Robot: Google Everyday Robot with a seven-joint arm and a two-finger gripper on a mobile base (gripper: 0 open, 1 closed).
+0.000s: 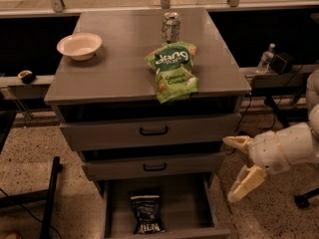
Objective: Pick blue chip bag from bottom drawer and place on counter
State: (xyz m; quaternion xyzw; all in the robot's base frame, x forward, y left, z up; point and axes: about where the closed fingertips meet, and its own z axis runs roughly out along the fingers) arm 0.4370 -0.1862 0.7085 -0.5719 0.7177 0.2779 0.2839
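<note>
A small dark navy crinkled snack bag [147, 214] is lying flat inside the pulled-out bottom drawer [187, 203], a wide plain grey tray. The bag is sitting left of the drawer's middle, near its front edge. It is carrying white block lettering at its lower end and pale print above, but neither can be read.

On the flat grey matte desk [119, 63] above, a larger green bag [172, 69] is lying close to the front edge. Its large white word is reading like "dang", and the smaller white line below seems to begin "Coconut". Just behind the green bag, a silver drink can [171, 27] is standing upright; its label cannot be read. A shallow white bowl [79, 45] is resting well apart from them, toward the left rear.

The cream-coloured two-finger pincer [238, 167] is hanging to the right of the cabinet, level with the middle drawer [154, 167], well apart from the navy bag. Its fingers are spreading wide with nothing between them.

The upper drawer [154, 131] and the middle one are each showing a black handle. The floor is showing pale speckled stone, and a clear plastic bottle [266, 58] is standing on a low ledge at the right.
</note>
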